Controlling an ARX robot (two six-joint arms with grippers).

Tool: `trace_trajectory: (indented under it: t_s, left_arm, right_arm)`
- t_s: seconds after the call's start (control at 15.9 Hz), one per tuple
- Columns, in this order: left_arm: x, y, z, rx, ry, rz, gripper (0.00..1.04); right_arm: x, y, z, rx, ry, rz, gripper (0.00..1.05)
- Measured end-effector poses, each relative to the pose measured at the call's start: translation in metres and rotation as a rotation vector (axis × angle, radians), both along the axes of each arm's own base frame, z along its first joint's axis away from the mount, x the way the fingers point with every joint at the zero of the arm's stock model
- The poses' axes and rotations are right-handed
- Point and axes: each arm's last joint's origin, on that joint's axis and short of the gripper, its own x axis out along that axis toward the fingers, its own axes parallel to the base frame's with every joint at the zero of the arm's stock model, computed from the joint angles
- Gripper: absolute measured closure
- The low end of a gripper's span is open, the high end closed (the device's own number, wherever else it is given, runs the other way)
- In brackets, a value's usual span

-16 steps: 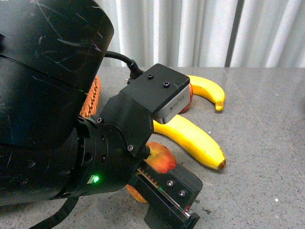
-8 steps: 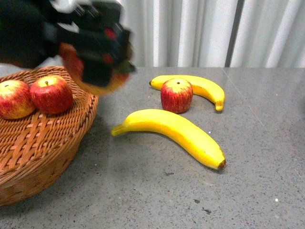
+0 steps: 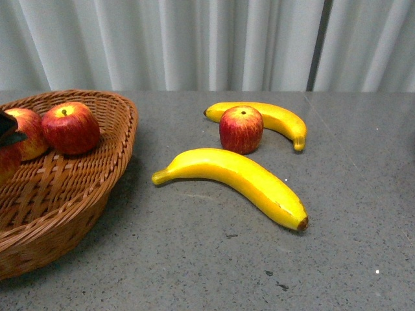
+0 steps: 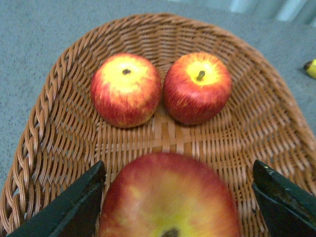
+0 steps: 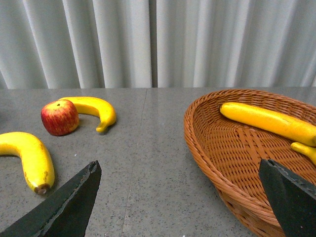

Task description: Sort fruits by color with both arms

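My left gripper (image 4: 177, 170) is opening to let a red apple (image 4: 168, 202) go into a wicker basket (image 4: 163, 29). Two more red apples (image 4: 126, 89) (image 4: 197, 88) lie side by side in that basket. In the front view only a dark tip of this gripper (image 3: 8, 129) shows at the left edge. One red apple (image 3: 240, 129) stands on the grey table against a banana (image 3: 275, 118). A second banana (image 3: 240, 181) lies nearer. My right gripper (image 5: 180, 187) is open above the table, with nothing between its fingers.
The apple basket (image 3: 123, 129) takes up the table's left side. Beside the right gripper stands a second wicker basket (image 5: 207, 148) holding a banana (image 5: 269, 121) and the end of another (image 5: 303, 150). A pale curtain (image 3: 227, 39) hangs behind the table.
The left arm, which filled the front view a second ago, has swung left with the apple to over the basket. It has nearly left the front view. The fruits on the table stay put.
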Motion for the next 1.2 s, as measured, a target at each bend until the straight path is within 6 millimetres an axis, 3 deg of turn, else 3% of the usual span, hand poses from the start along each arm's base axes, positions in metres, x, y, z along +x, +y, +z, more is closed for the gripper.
trace_trajectory:
  t_s: [0.19, 0.44, 0.5, 0.57, 0.63, 0.69, 0.88, 1.2]
  left_arm:
    - [-0.003, -0.002, 0.008, -0.002, -0.029, -0.012, 0.07]
    - [-0.006, -0.006, 0.017, -0.003, -0.055, -0.029, 0.05]
    - [-0.008, -0.025, 0.049, -0.005, -0.165, -0.116, 0.07]
    - [0.013, -0.078, 0.07, 0.005, -0.226, -0.319, 0.07]
    - [0.052, -0.14, 0.046, 0.054, -0.117, -0.456, 0.07]
    - [0.064, -0.158, 0.043, 0.075, -0.094, -0.487, 0.07]
    - [0.098, -0.198, 0.035, 0.144, -0.053, -0.492, 0.07]
    - [0.139, -0.218, 0.018, 0.214, -0.004, -0.442, 0.07]
  right_arm:
    - [0.0, 0.0, 0.0, 0.0, 0.0, 0.0, 0.07]
    - [0.0, 0.0, 0.0, 0.0, 0.0, 0.0, 0.07]
    - [0.0, 0.0, 0.0, 0.0, 0.0, 0.0, 0.07]
    - [0.0, 0.0, 0.0, 0.0, 0.0, 0.0, 0.07]
    - [0.0, 0.0, 0.0, 0.0, 0.0, 0.0, 0.07]
    - [0.0, 0.0, 0.0, 0.0, 0.0, 0.0, 0.07]
    - [0.0, 0.0, 0.0, 0.0, 0.0, 0.0, 0.07]
    - [0.0, 0.0, 0.0, 0.0, 0.0, 0.0, 0.07]
